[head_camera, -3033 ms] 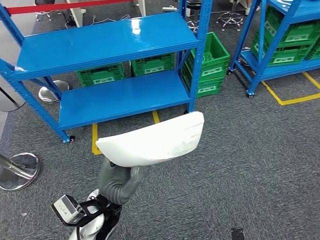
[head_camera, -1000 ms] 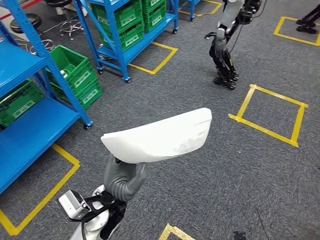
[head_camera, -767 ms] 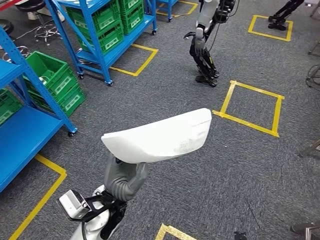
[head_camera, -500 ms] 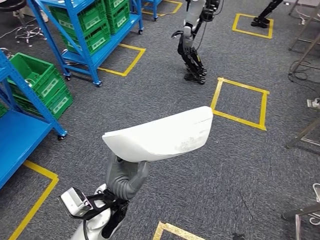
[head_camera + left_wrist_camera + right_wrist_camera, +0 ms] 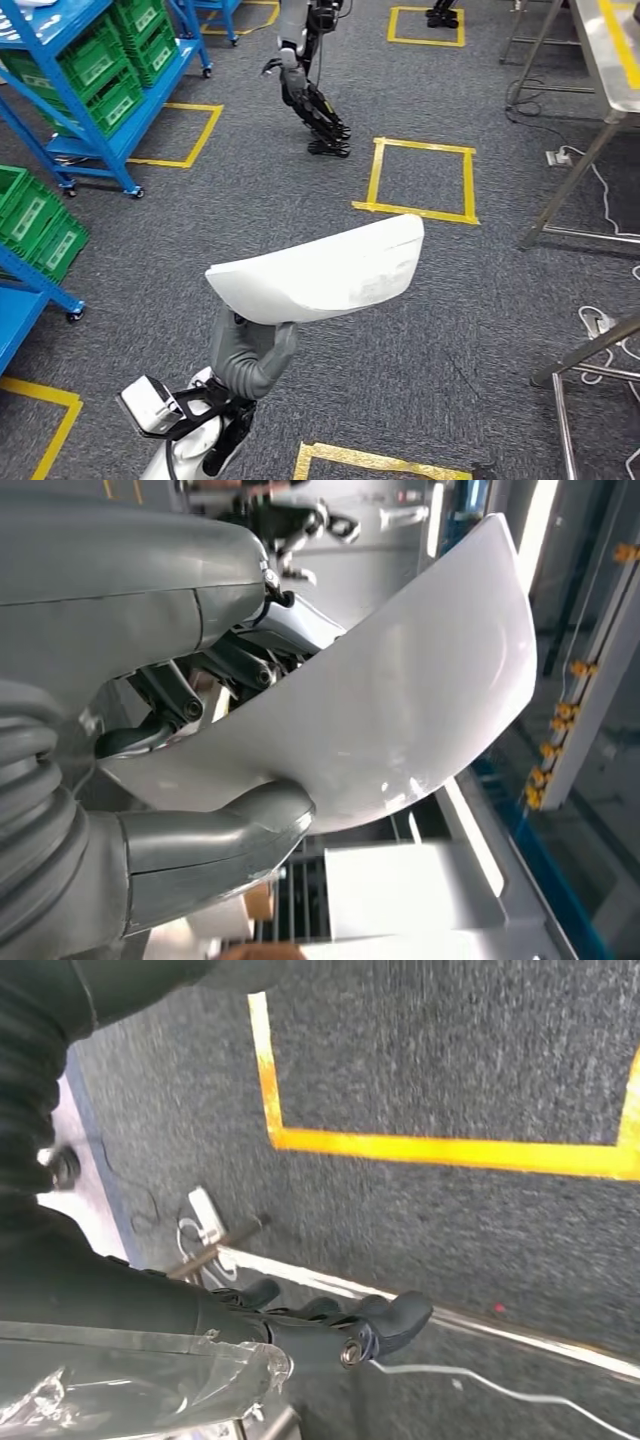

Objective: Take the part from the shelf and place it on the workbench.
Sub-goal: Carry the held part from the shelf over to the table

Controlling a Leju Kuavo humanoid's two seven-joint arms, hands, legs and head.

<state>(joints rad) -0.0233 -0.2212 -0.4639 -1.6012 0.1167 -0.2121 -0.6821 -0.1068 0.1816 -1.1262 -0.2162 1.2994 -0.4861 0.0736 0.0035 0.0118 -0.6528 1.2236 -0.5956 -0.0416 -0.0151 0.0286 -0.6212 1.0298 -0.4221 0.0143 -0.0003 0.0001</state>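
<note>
The part [image 5: 324,270] is a long white curved shell. My left hand [image 5: 245,355] grips it from below near its left end and holds it level in front of me, above the carpet. In the left wrist view the thumb [image 5: 219,840] presses under the white part [image 5: 392,700] and the darker fingers lie over its inner side. My right hand [image 5: 332,1325] hangs above the floor with its dark fingers stretched out and nothing in them. The metal workbench [image 5: 611,60] stands at the far right, a stretch of carpet away.
Blue shelves [image 5: 83,110] with green crates [image 5: 113,70] stand at the left. Another humanoid robot [image 5: 306,70] is ahead near yellow floor squares [image 5: 419,175]. A metal frame [image 5: 573,370] and white cables [image 5: 604,325] lie at the right.
The whole view has swung to the right: the shelves slid off to the left and the workbench came in at the right. The part stays in my left hand as before.
</note>
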